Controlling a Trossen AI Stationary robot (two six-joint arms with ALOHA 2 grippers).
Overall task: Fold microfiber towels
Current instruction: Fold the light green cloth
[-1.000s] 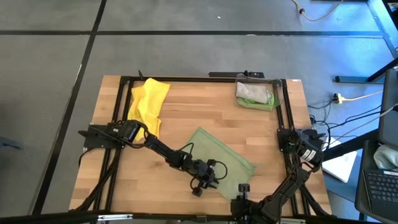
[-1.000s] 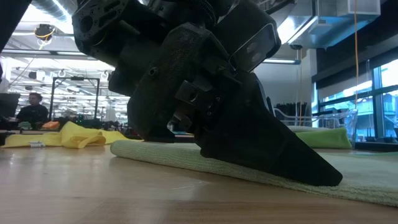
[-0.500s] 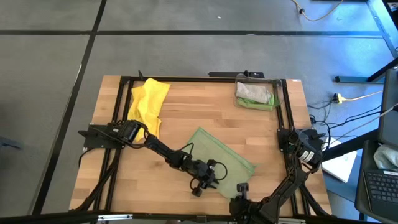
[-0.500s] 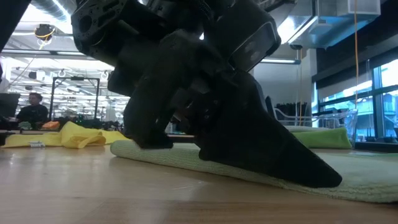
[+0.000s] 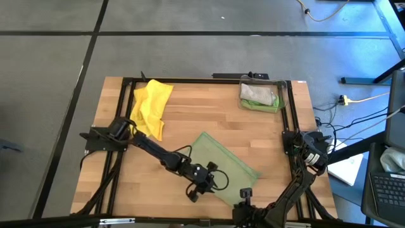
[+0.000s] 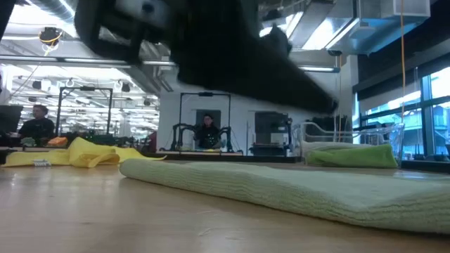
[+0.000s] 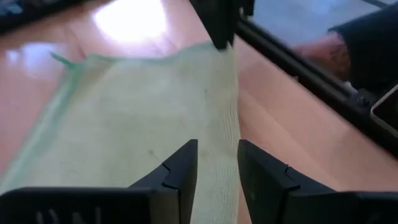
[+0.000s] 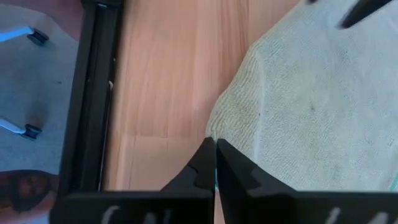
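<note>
The pale olive-green towel (image 5: 223, 163) lies folded and flat on the table's near middle; it also shows in the low view (image 6: 281, 186). My left gripper (image 5: 205, 182) hovers open over the towel's near left part, and one towel edge (image 7: 233, 124) runs under the gap between its fingers. My right gripper (image 5: 244, 192) is shut at the towel's near corner. The bright yellow towel (image 5: 152, 106) lies crumpled at the far left. The grey-beige towel (image 5: 258, 93) and the bright green one (image 5: 269, 107) lie in the clear bin. My right gripper is shut at the towel's near corner (image 8: 212, 135), where the cloth's edge runs in between the fingertips (image 8: 205, 163). The fingers hide how many layers they have. The rest of the towel lies flat on the table.
The clear plastic bin (image 5: 281, 95) stands at the far right corner. A black frame (image 5: 190, 80) runs round the table's edges. Bare wood lies between the yellow towel and the bin. People sit in the room behind (image 6: 207, 130).
My left gripper has risen off the pale olive-green towel and gone a little toward the table's left edge; in the low view it no longer rests on the cloth. The towel stays flat where it was.
</note>
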